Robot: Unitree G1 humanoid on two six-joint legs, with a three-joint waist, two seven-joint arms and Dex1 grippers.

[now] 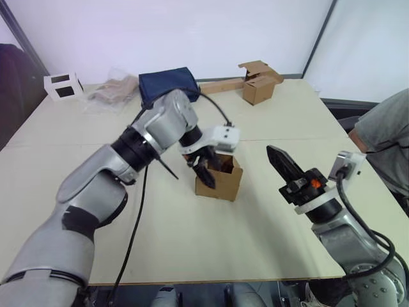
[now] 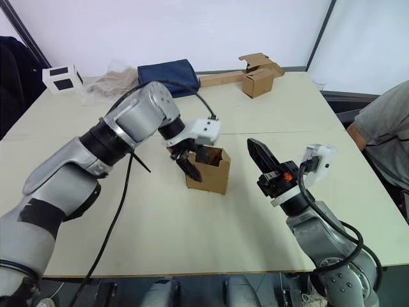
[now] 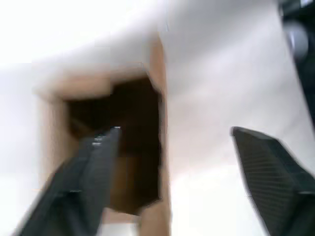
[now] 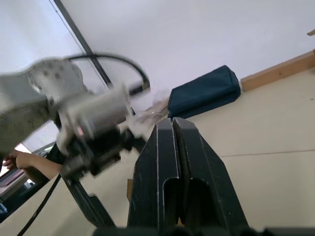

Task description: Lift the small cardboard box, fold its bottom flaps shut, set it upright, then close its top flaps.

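Observation:
The small cardboard box (image 1: 225, 184) stands upright in the middle of the table (image 1: 192, 243), its top open. My left gripper (image 1: 206, 167) reaches down at the box's left side and is open. One finger (image 3: 96, 162) hangs over the dark opening and the other finger (image 3: 268, 167) is outside over the table, so a box wall lies between them. My right gripper (image 1: 273, 153) hovers to the right of the box, clear of it, with its fingers (image 4: 172, 162) pressed together and nothing held.
At the back right sits another brown box (image 1: 259, 88) joined to a long cardboard strip. A navy bag (image 1: 167, 84), crumpled plastic (image 1: 115, 89) and a white box with black windows (image 1: 62, 85) line the back edge. A person (image 1: 383, 141) sits at the table's right side.

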